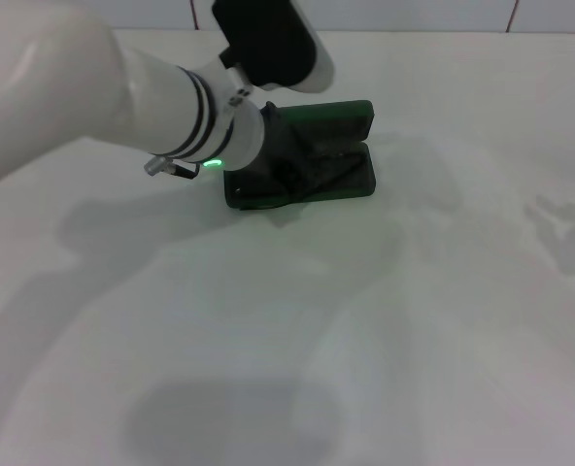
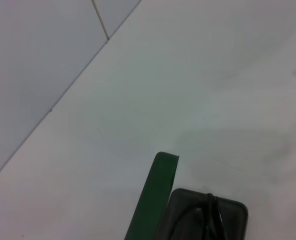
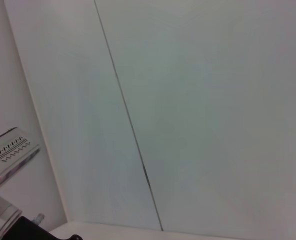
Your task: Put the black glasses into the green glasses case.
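The green glasses case (image 1: pixel 354 184) lies open toward the back of the white table, with its lid (image 1: pixel 338 113) standing up behind it. Inside the tray lie the black glasses (image 1: pixel 319 175), partly covered by my arm. My left gripper (image 1: pixel 284 161) reaches down into the left part of the case, right at the glasses. In the left wrist view the lid edge (image 2: pixel 155 200) and the dark tray with a thin black temple arm (image 2: pixel 211 220) show close up. My right gripper is out of view.
A white table (image 1: pixel 394 330) spreads around the case. A tiled wall (image 1: pixel 414 15) runs along its back edge. My left arm (image 1: pixel 93 97) crosses the upper left of the head view. The right wrist view shows mostly wall.
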